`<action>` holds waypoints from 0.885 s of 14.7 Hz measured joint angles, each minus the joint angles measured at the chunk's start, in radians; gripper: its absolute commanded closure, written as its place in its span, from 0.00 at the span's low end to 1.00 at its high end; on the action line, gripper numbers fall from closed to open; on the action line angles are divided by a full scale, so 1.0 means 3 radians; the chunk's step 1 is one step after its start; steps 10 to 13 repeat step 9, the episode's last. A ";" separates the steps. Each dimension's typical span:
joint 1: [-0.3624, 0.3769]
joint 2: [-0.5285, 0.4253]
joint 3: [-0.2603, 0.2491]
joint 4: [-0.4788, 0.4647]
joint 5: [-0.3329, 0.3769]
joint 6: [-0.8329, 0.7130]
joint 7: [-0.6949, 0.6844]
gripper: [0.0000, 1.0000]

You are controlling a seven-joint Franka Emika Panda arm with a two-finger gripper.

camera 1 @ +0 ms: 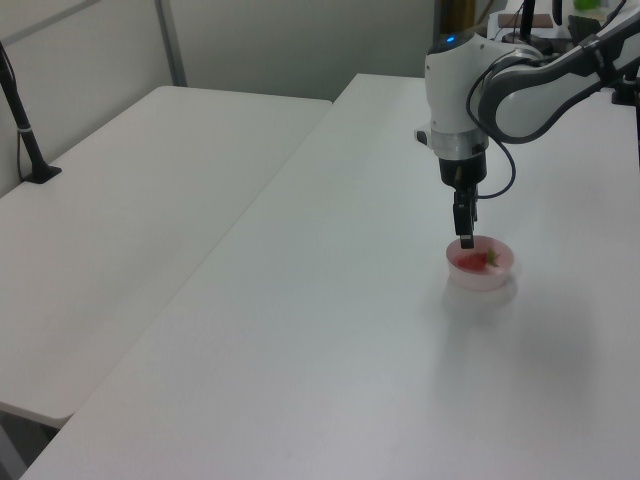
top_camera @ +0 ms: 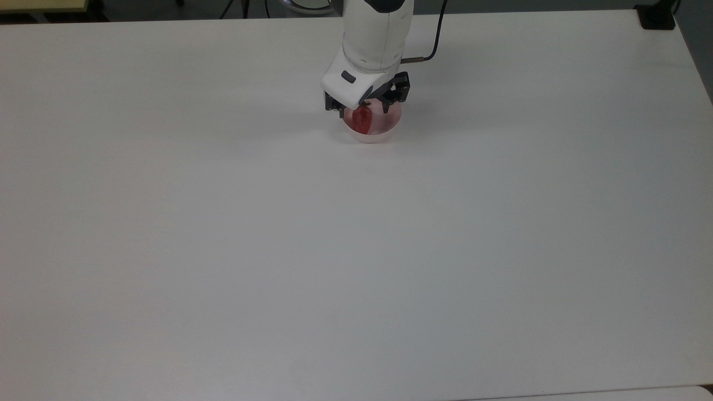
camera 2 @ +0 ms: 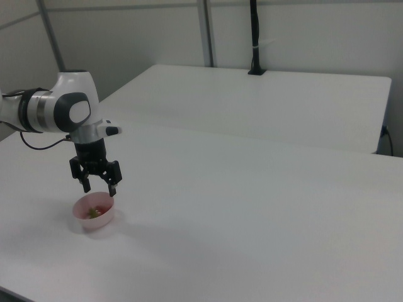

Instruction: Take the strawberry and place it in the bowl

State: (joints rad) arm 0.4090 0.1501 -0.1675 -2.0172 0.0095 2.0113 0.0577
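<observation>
Strawberry dropped into the pink bowl.

In the right view, going from its left, the gripper (camera 2: 96, 187) hangs just above the bowl (camera 2: 108, 218), its jaws spread wide and holding nothing. The strawberry (camera 2: 94, 212) lies inside the bowl. The best next move looks like going straight up, so the fingers (camera 1: 465, 240) do not bump the rim and tip the bowl.

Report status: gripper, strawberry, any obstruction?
Gripper open, just above bowl. Strawberry lying in bowl, released. Nothing in the way.
</observation>
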 measured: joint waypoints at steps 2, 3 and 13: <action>-0.0001 -0.0016 -0.0003 0.0017 0.0000 -0.0003 0.0008 0.00; -0.0018 -0.0042 -0.0011 0.0077 0.0000 -0.0044 0.0024 0.00; -0.0615 -0.0308 -0.0061 0.1033 -0.0054 -0.0941 0.0023 0.00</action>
